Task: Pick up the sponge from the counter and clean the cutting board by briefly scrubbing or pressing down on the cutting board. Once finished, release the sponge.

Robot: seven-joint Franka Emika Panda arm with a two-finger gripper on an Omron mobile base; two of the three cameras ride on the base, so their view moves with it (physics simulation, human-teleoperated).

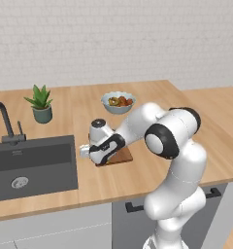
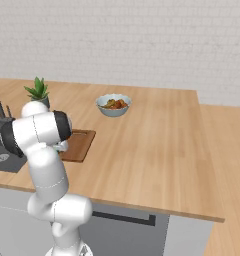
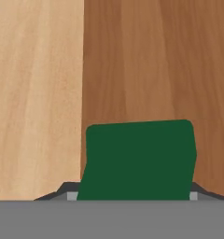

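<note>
**kitchenbot_fan:** Wood grain everywhere lol. The tabletop (image 1: 152,97) is a light-brown worktop with an open right edge, with a pale brick-pattern wall behind it and grey cabinet fronts below. Dark grey sink (image 1: 33,165) is sunk into it at about 9 o'clock in the left base view, black faucet (image 1: 4,121) right behind it.

**sim_lurker:** What else is sitting on it?

**kitchenbot_fan:** Small potted plant (image 1: 41,104) around 10 o'clock, and a pale bowl (image 1: 118,102) with some reddish and green food in it at 12 o'clock, just beyond the arm. Both well apart from the work spot.

**sim_lurker:** And the cutting board?

**kitchenbot_fan:** The cutting board (image 2: 79,145) lies flat just beside the sink's right edge, darker brown than the worktop. The arm covers most of it in the left base view; only a corner peeks out under the hand.

**sim_lurker:** Where's the sponge then?

**kitchenbot_fan:** The sponge (image 3: 139,161) is in the gripper (image 3: 132,196), over the board. In the hand view its dark green scrub face sits at 6 o'clock, the jaws closed in on its two sides. Behind it the board's edge runs top to bottom, lighter worktop to the left. Can't tell if the sponge actually touches the board.
</note>
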